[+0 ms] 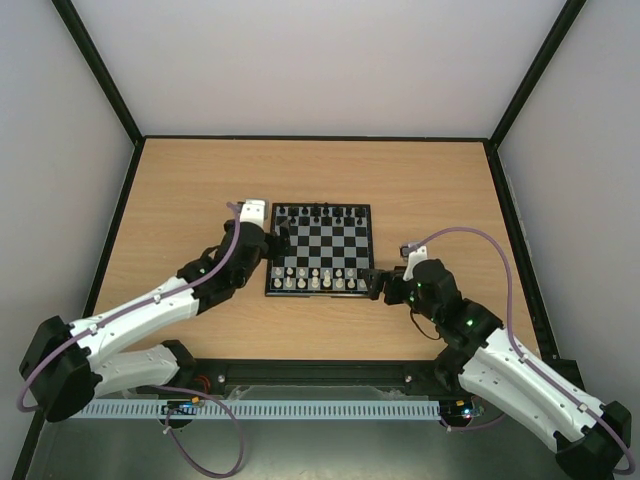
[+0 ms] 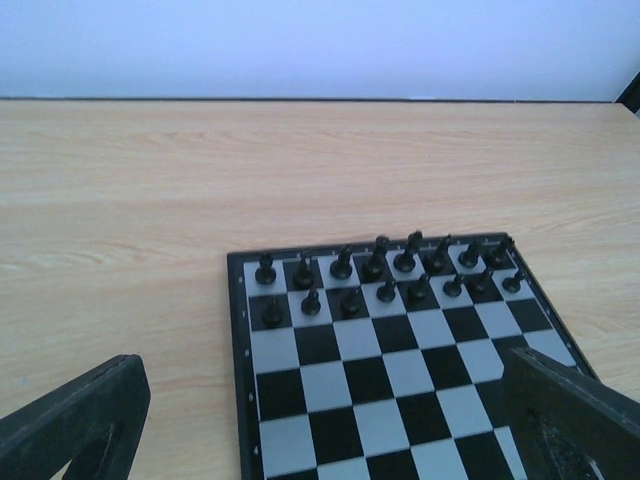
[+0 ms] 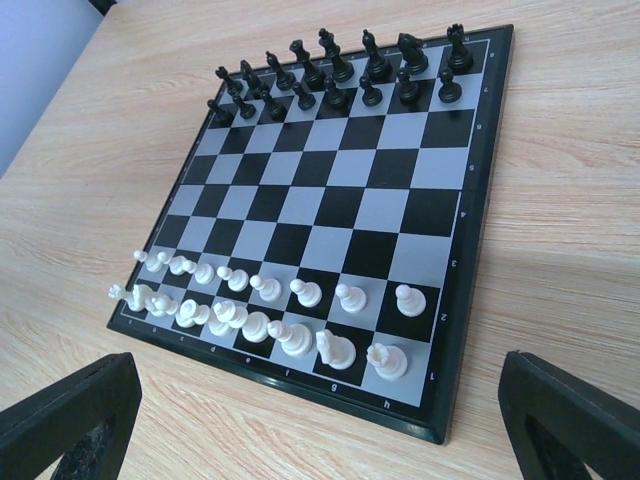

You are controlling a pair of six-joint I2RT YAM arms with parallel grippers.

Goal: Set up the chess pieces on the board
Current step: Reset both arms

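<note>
Spread wide and holding nothing on both sides: no piece between the pads of the left gripper [image 1: 281, 238], none in the right gripper [image 1: 380, 283]. Just ahead of and below the right gripper, the board [image 3: 330, 200], flat on the table [image 3: 560, 150]; to the left gripper's right, with one finger over its edge. Closest to the right gripper, two ranks of white pieces [image 3: 305, 292]; at the far edge, two ranks of black pieces [image 3: 335, 70]. Looks close to done. Worth checking the nearest white rank first: seems bunched towards its left end, hard to tell. If straightening, come straight down over one piece, pinch it by the head, avoid brushing its neighbours, let go only once centred on its square.
</note>
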